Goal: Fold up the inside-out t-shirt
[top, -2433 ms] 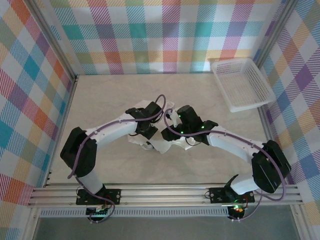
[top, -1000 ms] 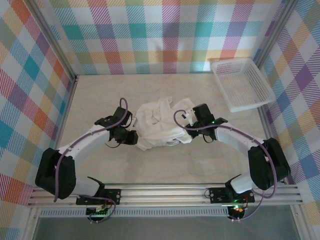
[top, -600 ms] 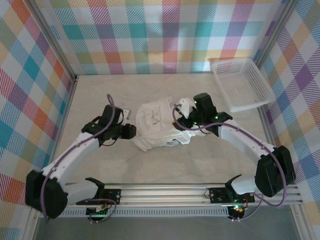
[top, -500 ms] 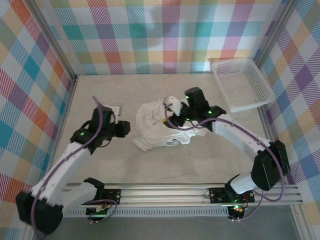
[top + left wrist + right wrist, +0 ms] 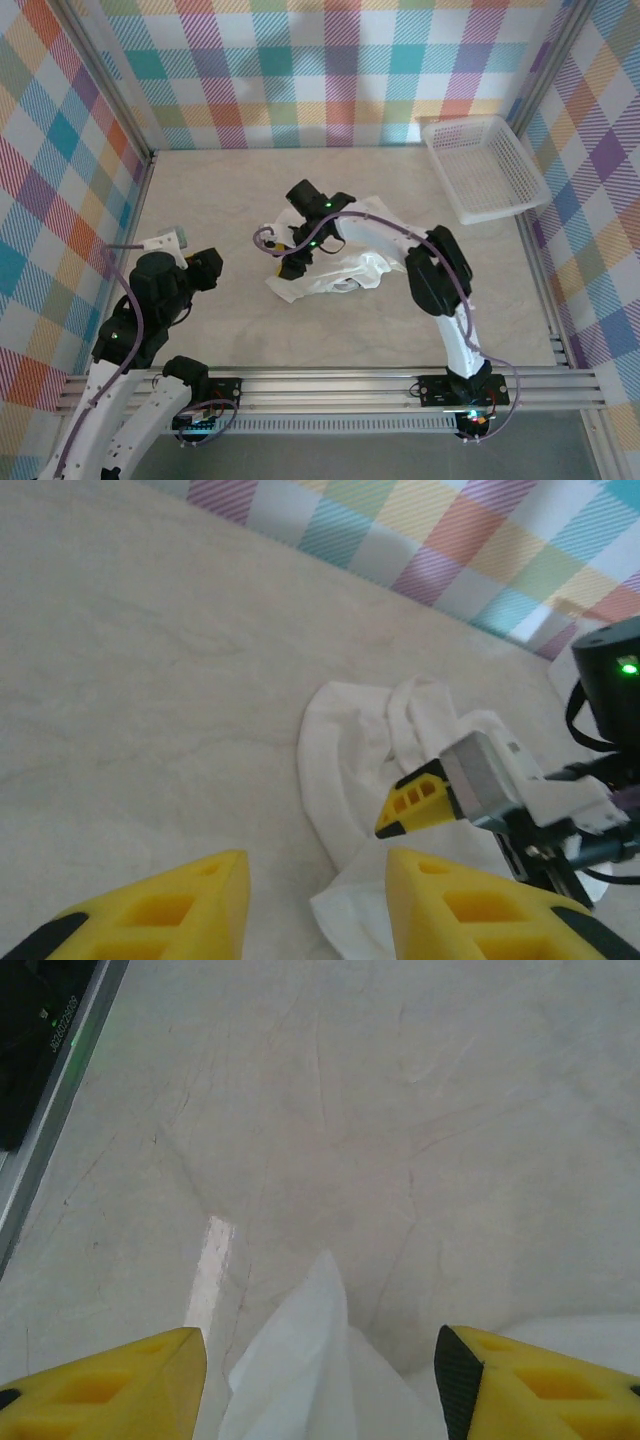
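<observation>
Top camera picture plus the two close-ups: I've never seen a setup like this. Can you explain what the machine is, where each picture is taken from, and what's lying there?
These are two white robot arms bolted to the near edge of a table. Each ends in a two-finger gripper with yellow fingertips. The wide picture looks down from above and behind the arms. The other two come from small cameras on the wrists, so each shows its own fingertips at the bottom.

A crumpled white t-shirt lies mid-table, and a white plastic basket sits in the far right corner. The right gripper hangs over the shirt with its jaws open; a peak of cloth sits between them but does not look pinched. The left gripper is off to the shirt's left, also open. Nothing is held.
</observation>
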`<state>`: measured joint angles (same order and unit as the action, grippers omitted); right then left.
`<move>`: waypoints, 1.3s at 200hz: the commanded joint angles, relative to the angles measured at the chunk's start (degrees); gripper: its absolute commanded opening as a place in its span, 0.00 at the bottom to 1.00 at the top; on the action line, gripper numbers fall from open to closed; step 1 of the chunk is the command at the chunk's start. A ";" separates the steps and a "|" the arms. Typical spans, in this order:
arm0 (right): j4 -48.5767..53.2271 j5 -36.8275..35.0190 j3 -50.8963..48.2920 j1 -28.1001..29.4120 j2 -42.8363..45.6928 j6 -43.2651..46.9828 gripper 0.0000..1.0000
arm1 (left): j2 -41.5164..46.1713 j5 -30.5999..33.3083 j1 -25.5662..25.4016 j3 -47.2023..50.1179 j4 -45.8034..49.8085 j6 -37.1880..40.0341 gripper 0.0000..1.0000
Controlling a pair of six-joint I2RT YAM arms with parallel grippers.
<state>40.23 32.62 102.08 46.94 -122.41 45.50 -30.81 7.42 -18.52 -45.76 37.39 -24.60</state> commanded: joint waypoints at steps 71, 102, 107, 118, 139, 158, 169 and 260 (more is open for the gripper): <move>3.26 -2.41 6.37 4.08 -9.49 -1.27 0.44 | 0.58 0.50 0.76 1.74 1.11 -0.71 0.42; 2.33 -3.63 7.14 3.92 -4.66 -1.73 0.00 | 0.20 1.10 0.85 0.77 1.72 0.39 0.43; 0.65 -3.98 5.74 3.66 -2.48 -1.84 0.00 | -0.11 1.06 0.86 0.39 1.80 0.67 0.43; -5.32 -4.19 0.94 2.85 4.04 -3.12 0.00 | -1.52 0.57 0.86 -0.61 1.74 1.21 0.44; -24.61 -1.19 -12.74 -1.21 19.03 -12.60 0.00 | -7.89 -3.36 1.24 -3.13 0.90 1.49 0.46; -39.05 -1.49 -23.95 -5.55 30.78 -22.07 0.00 | -17.23 -9.26 1.94 -6.04 -0.74 1.05 0.47; -43.28 -4.79 -29.16 -7.09 36.97 -24.35 0.00 | -22.71 -12.86 2.34 -7.77 -2.34 0.53 0.47; -64.93 -22.91 -50.68 -16.68 68.84 -45.80 0.00 | -71.31 -18.27 3.32 -26.56 -11.04 -1.60 0.55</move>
<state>-15.00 19.92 53.25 30.76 -57.95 7.79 -94.65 -10.83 -16.19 -68.34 28.84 -25.43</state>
